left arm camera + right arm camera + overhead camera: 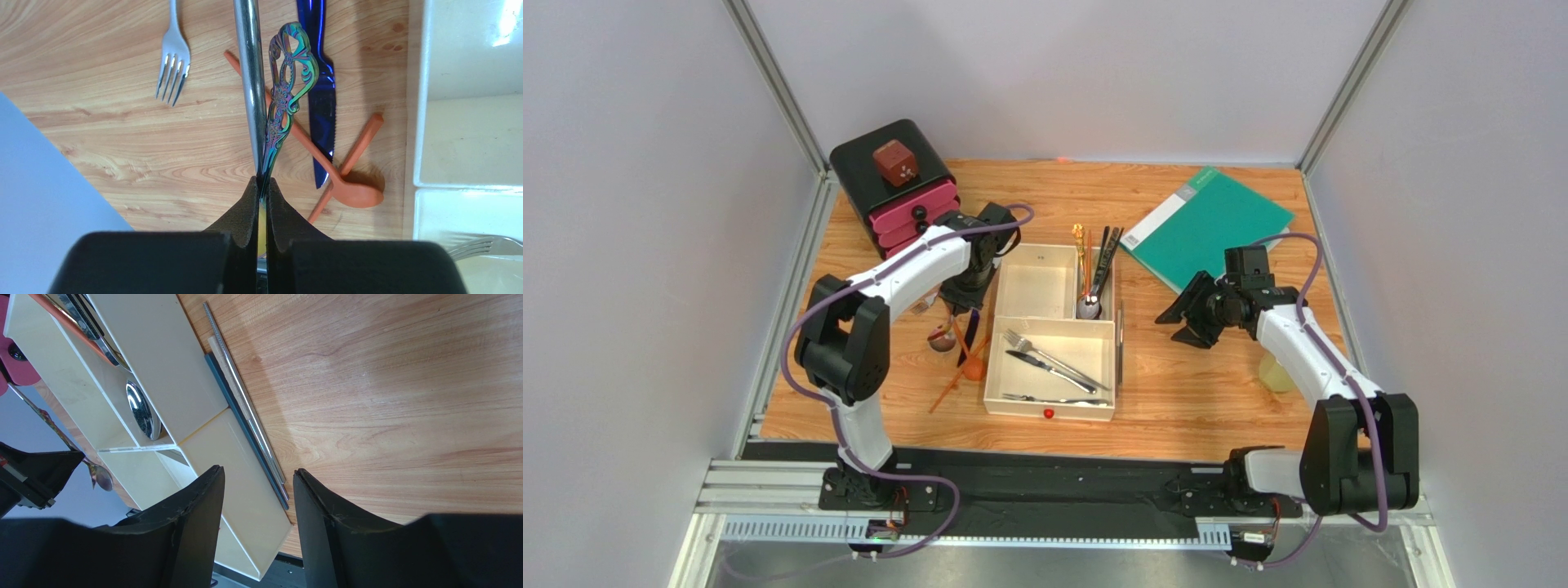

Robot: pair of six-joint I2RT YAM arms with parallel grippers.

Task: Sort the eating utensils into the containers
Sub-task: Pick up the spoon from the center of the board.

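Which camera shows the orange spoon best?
Left wrist view: the orange spoon lies close up on the table, its bowl plain. The top view shows only a small orange shape; the right wrist view misses it.

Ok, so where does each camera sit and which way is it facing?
Top external: above and behind the bases, looking down on the table; left arm and right arm show.
Left wrist: on that arm, looking down past the shut left fingers pinching a rainbow-handled utensil.
Right wrist: on that arm, looking down between the open right fingers at the tray.
Shared: all three show the tray.
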